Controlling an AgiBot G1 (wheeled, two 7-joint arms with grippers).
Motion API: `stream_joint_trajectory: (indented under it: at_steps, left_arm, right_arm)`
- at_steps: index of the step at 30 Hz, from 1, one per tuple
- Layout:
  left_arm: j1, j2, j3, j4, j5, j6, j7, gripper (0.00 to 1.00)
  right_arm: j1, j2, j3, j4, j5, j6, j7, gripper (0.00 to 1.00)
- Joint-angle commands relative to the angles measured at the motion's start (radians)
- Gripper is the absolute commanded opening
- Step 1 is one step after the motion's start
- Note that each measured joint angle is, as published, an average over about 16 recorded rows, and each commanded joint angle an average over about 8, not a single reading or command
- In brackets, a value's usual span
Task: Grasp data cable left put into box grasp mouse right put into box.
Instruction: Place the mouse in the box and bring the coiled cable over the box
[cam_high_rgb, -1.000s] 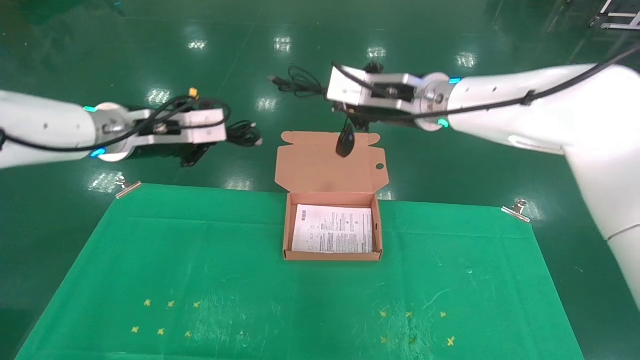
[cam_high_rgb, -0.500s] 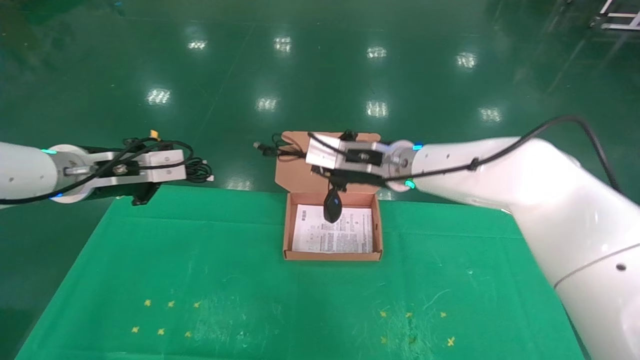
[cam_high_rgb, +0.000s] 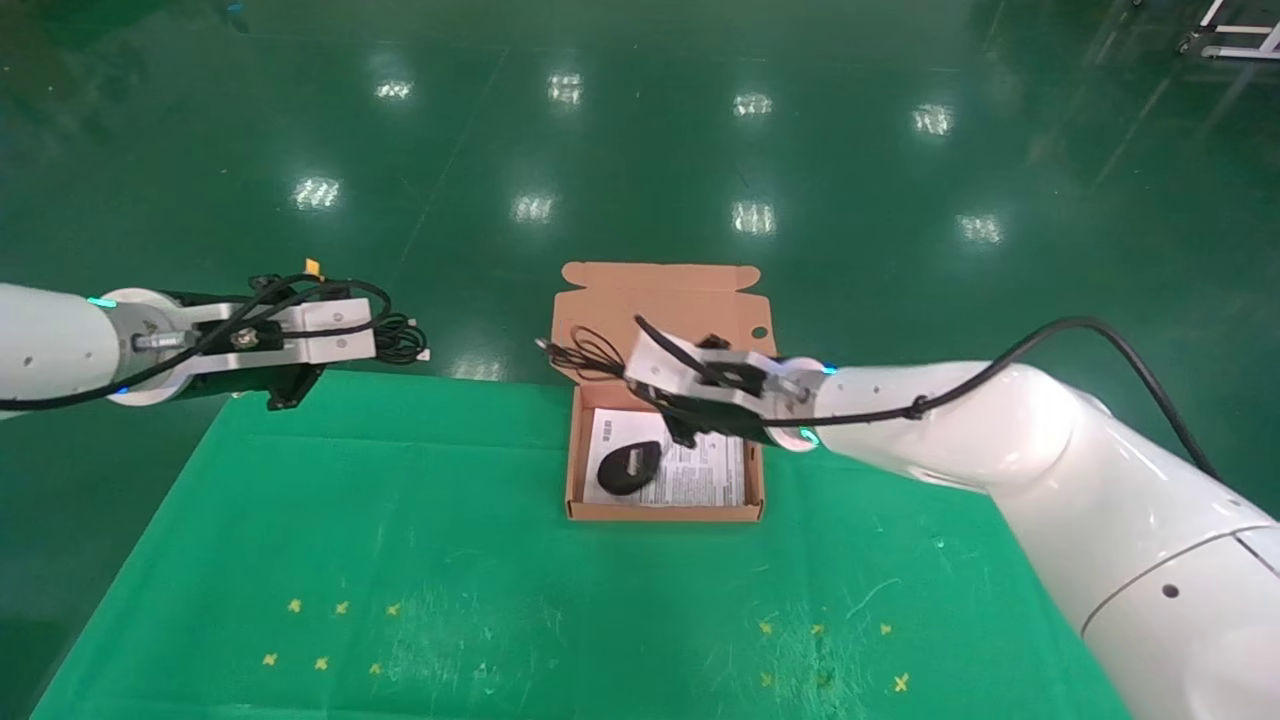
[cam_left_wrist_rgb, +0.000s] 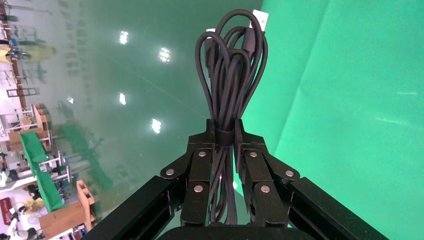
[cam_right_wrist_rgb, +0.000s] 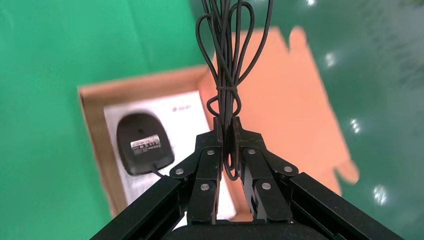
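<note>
At far left, the left gripper (cam_high_rgb: 385, 338) hangs off the far left corner of the green-covered bench (cam_high_rgb: 300, 520), over the glossy green floor (cam_high_rgb: 640, 130). Its two fingers (cam_left_wrist_rgb: 200, 172) are clamped on the one data cable (cam_left_wrist_rgb: 231, 75), a black cable wound as a long flat bundle with a small white connector tip; the bundle sticks out past the fingertips, held in the air, well apart from the box.

At the middle of the bench's far edge sits one shallow orange-brown cardboard box (cam_high_rgb: 572, 470), its hinged lid (cam_high_rgb: 640, 310) thrown open away from the robot, out over the floor, with one small round hole near its right corner. A single white printed sheet (cam_high_rgb: 700, 470) covers the box bottom. On the left part of that sheet lies the one small black oval mouse (cam_high_rgb: 629, 467), belly up, with a pale label showing on its underside in the right wrist view (cam_right_wrist_rgb: 144, 148).

Just right of the mouse, the right gripper (cam_high_rgb: 668, 395) hovers over the box's far wall. Its two fingers (cam_right_wrist_rgb: 206, 165) are closed on the mouse's thin black cord (cam_right_wrist_rgb: 227, 65), gathered in a loose looped bunch that reaches out over the open lid; a strand runs from the mouse's end toward the fingers.

Two clusters of small yellow cross marks (cam_high_rgb: 330, 630) lie on the near bench, one left and one right.
</note>
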Motion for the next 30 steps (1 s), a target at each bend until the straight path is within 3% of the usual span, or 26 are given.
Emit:
stream_joint_trajectory:
  at_steps: [1,5,6,13,20,30]
  left_arm:
    - [0.000,0.000,0.000,0.000,0.000,0.000,0.000,0.00]
    - [0.001,-0.001,0.000,-0.001,0.001,0.001,0.000,0.00]
    - [0.001,-0.001,0.000,-0.001,0.001,0.001,0.001,0.00]
    - [0.003,0.015,0.004,0.007,-0.012,-0.005,0.010,0.00]
    - [0.014,0.083,0.018,0.043,-0.045,-0.043,0.036,0.00]
    - [0.052,0.285,0.050,0.251,-0.129,-0.210,0.147,0.00]
  right_arm:
    - [-0.002,0.001,-0.014,-0.029,0.011,0.007,0.018,0.42]
    - [-0.002,0.002,-0.025,-0.042,0.019,0.013,0.012,0.92]
    - [-0.002,0.002,-0.027,-0.044,0.020,0.013,0.011,1.00]
    - [-0.006,0.016,-0.034,-0.026,0.030,0.011,0.011,1.00]
    - [0.007,0.052,-0.043,0.015,0.026,-0.008,0.020,1.00]
    - [0.043,0.237,-0.038,0.176,-0.027,-0.042,0.097,1.00]
